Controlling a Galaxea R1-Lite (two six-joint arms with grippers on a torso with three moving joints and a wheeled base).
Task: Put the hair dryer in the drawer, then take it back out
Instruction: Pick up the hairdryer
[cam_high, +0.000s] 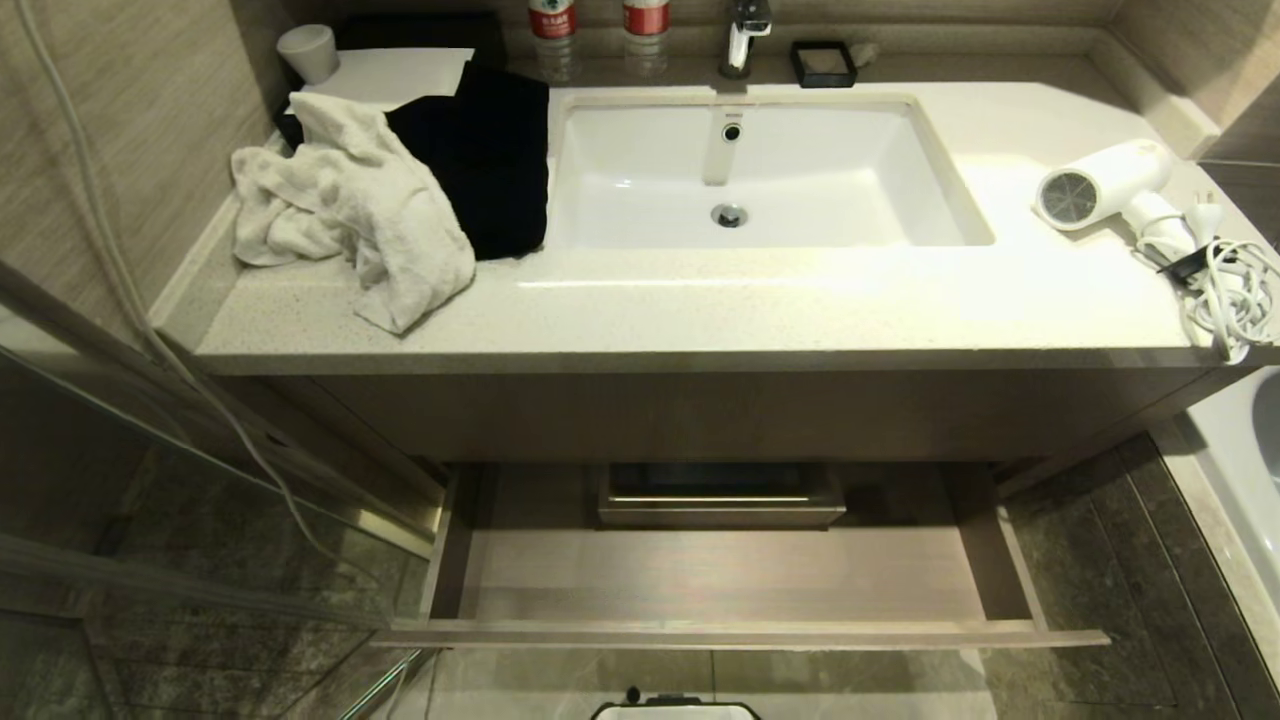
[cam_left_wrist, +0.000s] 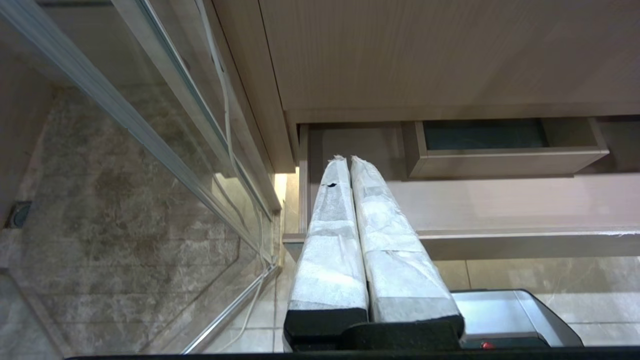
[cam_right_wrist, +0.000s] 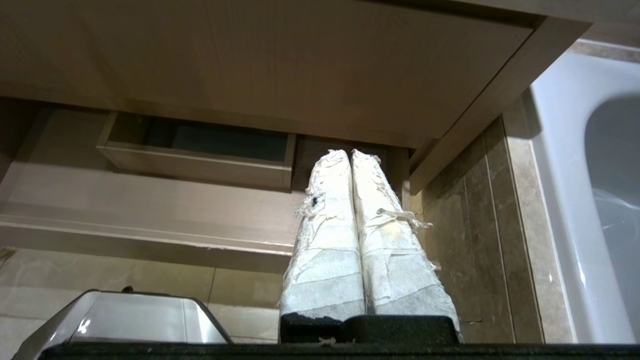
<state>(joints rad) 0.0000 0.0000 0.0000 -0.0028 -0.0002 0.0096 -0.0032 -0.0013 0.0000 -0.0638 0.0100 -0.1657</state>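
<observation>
The white hair dryer (cam_high: 1103, 184) lies on its side at the right end of the countertop (cam_high: 760, 310), grey grille toward the sink, its bundled white cord (cam_high: 1225, 290) beside it near the counter's edge. Below, the wide wood-grain drawer (cam_high: 730, 580) stands pulled out and holds nothing, with a boxed cutout (cam_high: 720, 497) at its middle back. Neither arm shows in the head view. The left gripper (cam_left_wrist: 347, 159) is shut and empty, low before the drawer's (cam_left_wrist: 500, 205) left end. Shut and empty too, the right gripper (cam_right_wrist: 349, 152) sits low before the drawer's (cam_right_wrist: 150, 210) right end.
A white towel (cam_high: 350, 210) and a black cloth (cam_high: 480, 150) lie left of the sink (cam_high: 740, 180). Cup (cam_high: 308, 50), bottles (cam_high: 552, 25), tap (cam_high: 745, 35) and a black dish (cam_high: 822, 62) line the back. A glass shower partition (cam_high: 150, 470) stands left, a white tub (cam_high: 1240, 450) right.
</observation>
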